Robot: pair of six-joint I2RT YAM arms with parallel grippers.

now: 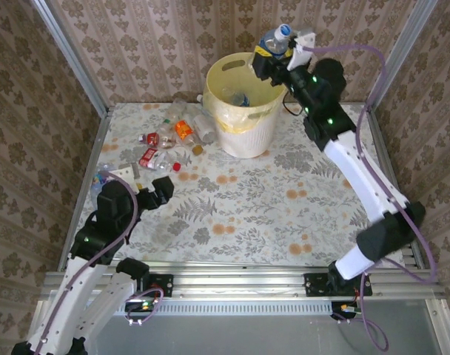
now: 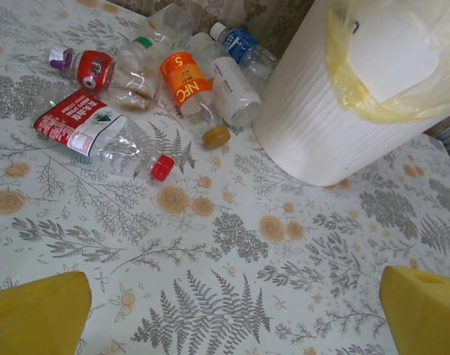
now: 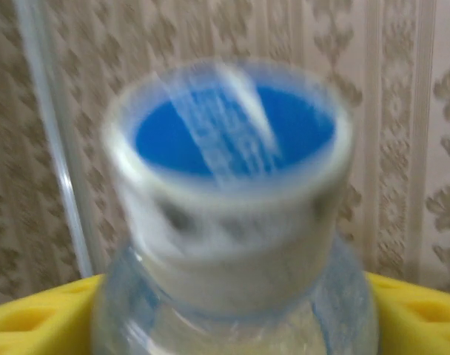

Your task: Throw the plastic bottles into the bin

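R gripper (image 1: 273, 61) is up over the far-right rim of the bin (image 1: 249, 137), pinching a clear bottle (image 1: 277, 41) w/ a white screw cap, blue on top. On the wrist cam that bottle (image 3: 232, 296) looks smooth, round-shouldered & blurry, w/ yellow fingers (image 3: 32, 325) either side. Bin is round, pale yellow at the rim w/ a cut-out slot, finely ribbed whitish wall below; one bottle (image 1: 238, 97) lies inside. The other plastic bottles (image 1: 173, 137) are heaped on the fern-print tablecloth (image 1: 284, 207) just left of the bin, thin crinkled clear plastic: a crushed red-label one (image 2: 88, 126) w/ red cap, an orange-label one (image 2: 186, 85) w/ amber cap, a white-label one (image 2: 232, 87) & a blue-label one (image 2: 243, 44) just beside the bin wall. L gripper (image 2: 232, 310) hangs well left of the bin & nearer, blocky yellow fingers spread, nothing btw them.
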